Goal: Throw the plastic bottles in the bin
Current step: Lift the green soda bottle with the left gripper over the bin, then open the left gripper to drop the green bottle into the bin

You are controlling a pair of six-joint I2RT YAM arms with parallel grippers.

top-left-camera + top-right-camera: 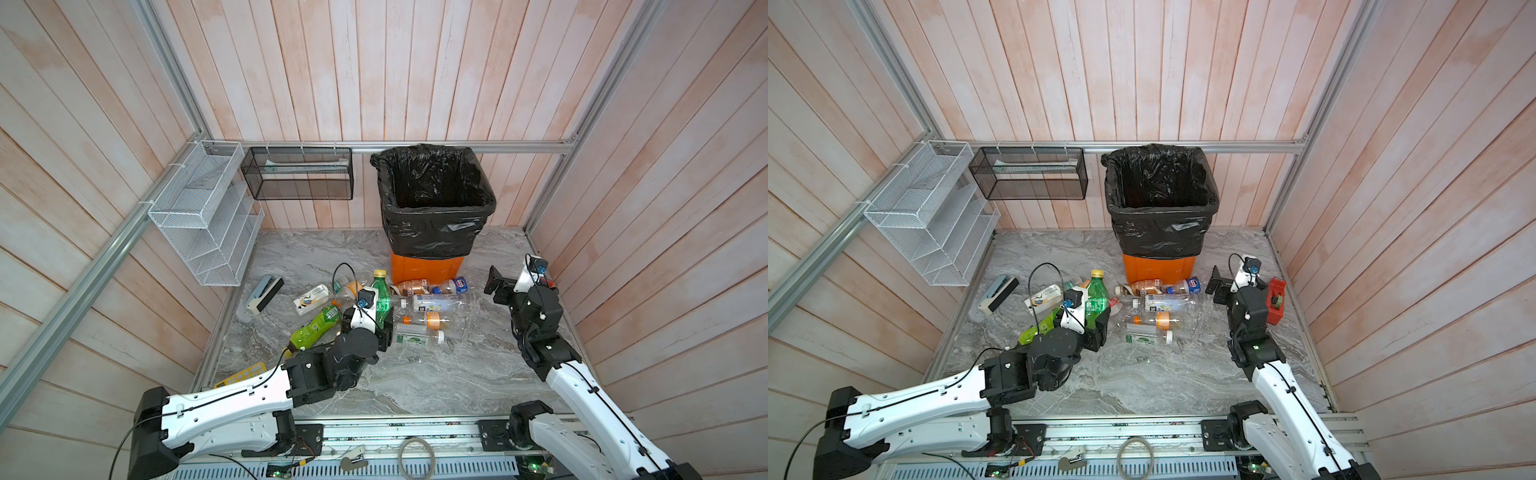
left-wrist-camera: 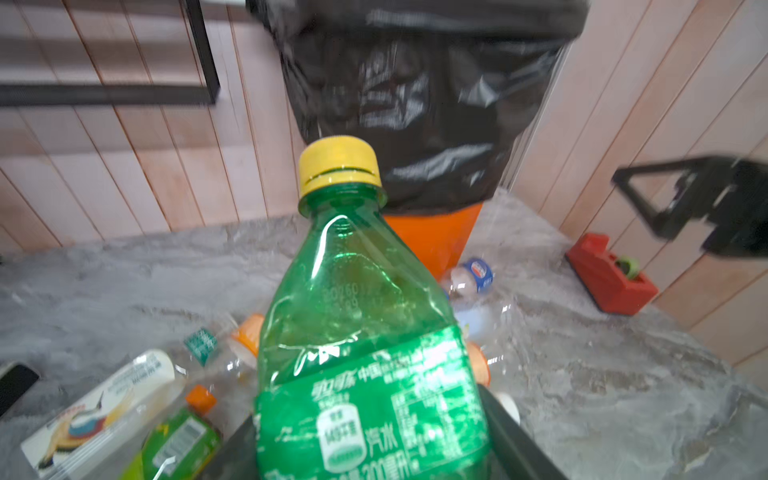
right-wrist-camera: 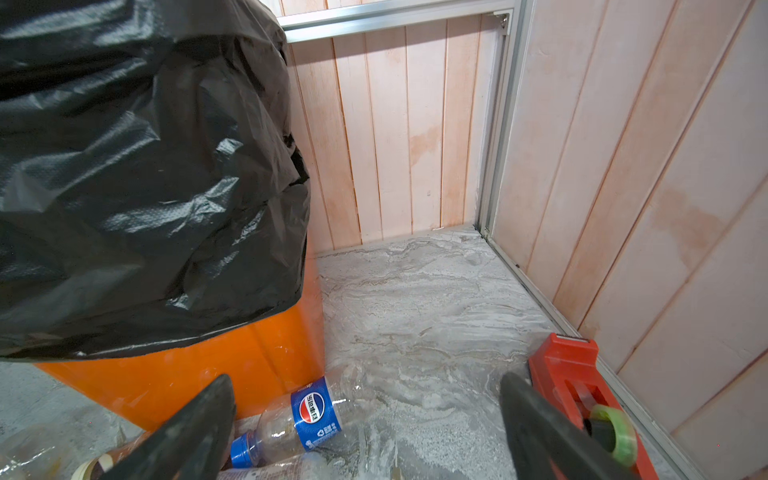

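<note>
My left gripper (image 1: pixel 370 322) (image 2: pixel 370 449) is shut on a green plastic bottle (image 1: pixel 380 293) (image 1: pixel 1096 296) (image 2: pixel 365 324) with a yellow cap, held cap-up above the pile. Several more plastic bottles lie on the marble floor in front of the bin. They include a Pepsi-label one (image 1: pixel 451 286) (image 3: pixel 311 409), a white-label one (image 1: pixel 436 303), an orange-label one (image 1: pixel 428 320) and a bright green one (image 1: pixel 316 328). The orange bin (image 1: pixel 424 268) (image 1: pixel 1158 266) (image 3: pixel 187 374), lined with a black bag, stands at the back. My right gripper (image 1: pixel 496 286) (image 3: pixel 368 386) hovers open to the right of the bin, with nothing between its fingers.
A red tape dispenser (image 1: pixel 1276 299) (image 3: pixel 577 399) sits by the right wall, close to my right gripper. A yellow calculator (image 1: pixel 241 376) lies under my left arm. A white wire rack (image 1: pixel 203 220) and a black mesh basket (image 1: pixel 299 174) hang on the walls. A grey block (image 1: pixel 266 293) lies at the left.
</note>
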